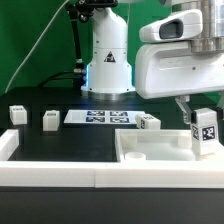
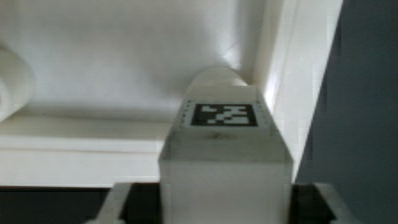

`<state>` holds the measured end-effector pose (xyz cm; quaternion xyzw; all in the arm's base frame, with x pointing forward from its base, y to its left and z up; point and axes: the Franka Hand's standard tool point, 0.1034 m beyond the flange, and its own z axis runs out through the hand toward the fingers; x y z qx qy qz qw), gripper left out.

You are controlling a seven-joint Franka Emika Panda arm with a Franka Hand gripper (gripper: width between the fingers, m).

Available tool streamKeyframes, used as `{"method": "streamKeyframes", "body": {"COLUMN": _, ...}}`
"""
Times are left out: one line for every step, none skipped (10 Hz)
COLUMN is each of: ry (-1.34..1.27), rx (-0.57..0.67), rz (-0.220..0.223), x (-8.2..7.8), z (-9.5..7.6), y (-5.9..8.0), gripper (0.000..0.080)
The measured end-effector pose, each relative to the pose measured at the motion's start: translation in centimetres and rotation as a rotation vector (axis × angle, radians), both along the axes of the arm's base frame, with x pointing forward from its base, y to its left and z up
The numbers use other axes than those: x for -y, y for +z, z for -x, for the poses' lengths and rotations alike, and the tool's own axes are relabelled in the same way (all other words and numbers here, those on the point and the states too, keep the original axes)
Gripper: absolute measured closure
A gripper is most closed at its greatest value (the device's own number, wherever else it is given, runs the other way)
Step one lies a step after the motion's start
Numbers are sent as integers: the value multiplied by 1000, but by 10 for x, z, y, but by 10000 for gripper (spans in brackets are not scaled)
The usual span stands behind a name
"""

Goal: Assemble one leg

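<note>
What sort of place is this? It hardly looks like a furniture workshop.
Likely a robotics research lab: a white robot arm stands behind a black table, a green curtain hangs as backdrop, and its gripper holds the leg, a small white block bearing a black-and-white marker tag.

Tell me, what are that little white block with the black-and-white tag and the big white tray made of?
The leg looks like matte white plastic: smooth, evenly coloured faces and a flat top. Its tag seems to be a printed sticker, flat with crisp black on white. The tray also looks like white plastic, with smooth raised rims, though the pictures can't confirm it.
</note>
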<state>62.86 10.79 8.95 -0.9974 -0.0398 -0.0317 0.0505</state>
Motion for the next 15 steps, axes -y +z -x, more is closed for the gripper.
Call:
{"method": "streamKeyframes", "body": {"ry": 1, "rx": 0, "rz": 0, "x": 0, "z": 0, "y": 0, "gripper": 505}}
{"method": "streamKeyframes", "body": {"ry": -94, "rx": -10, "rz": -8, "x": 0, "z": 0, "y": 0, "gripper": 505}}
{"method": "streamKeyframes", "body": {"ry": -277, "rx": -30, "rz": -20, "x": -4, "z": 1, "y": 0, "gripper": 505}}
{"method": "streamKeyframes", "body": {"ry": -416, "rx": -47, "rz": -32, "x": -5, "z": 1, "y": -1, "gripper": 505}}
{"method": "streamKeyframes", "body": {"ry": -554, "rx": -63, "rz": -40, "x": -5, "z": 1, "y": -1, "gripper": 505}}
{"method": "streamKeyframes", "body": {"ry": -700, "rx": -80, "rz": -45, "x": -4, "z": 2, "y": -1, "gripper": 505}}
{"method": "streamKeyframes", "body": {"ry": -829, "rx": -95, "rz": -50, "x": -5, "z": 3, "y": -2, "gripper": 506}}
{"method": "streamKeyframes", "body": {"ry": -989, "rx": -109, "rz": -54, "x": -5, "z": 3, "y": -2, "gripper": 506}}
{"method": "streamKeyframes", "body": {"ry": -1114, "rx": -121, "rz": -57, "x": -5, "z": 3, "y": -2, "gripper": 506}}
{"method": "streamKeyframes", "body": {"ry": -1245, "rx": -144, "rz": -62, "x": -7, "z": 5, "y": -2, "gripper": 506}}
{"method": "streamKeyframes", "body": {"ry": -1343, "rx": -160, "rz": -75, "x": -6, "z": 5, "y": -2, "gripper": 506}}
{"method": "streamKeyframes", "body": {"ry": -1414, "rx": -179, "rz": -94, "x": -3, "z": 4, "y": -2, "gripper": 506}}
{"method": "streamKeyframes", "body": {"ry": -1436, "rx": -188, "rz": -108, "x": 1, "z": 3, "y": -2, "gripper": 506}}
{"method": "streamKeyframes", "body": {"ry": -1482, "rx": -198, "rz": -113, "x": -1, "z": 3, "y": -2, "gripper": 506}}
{"method": "streamKeyframes", "body": {"ry": -1463, "rx": -196, "rz": -112, "x": -2, "z": 4, "y": -2, "gripper": 506}}
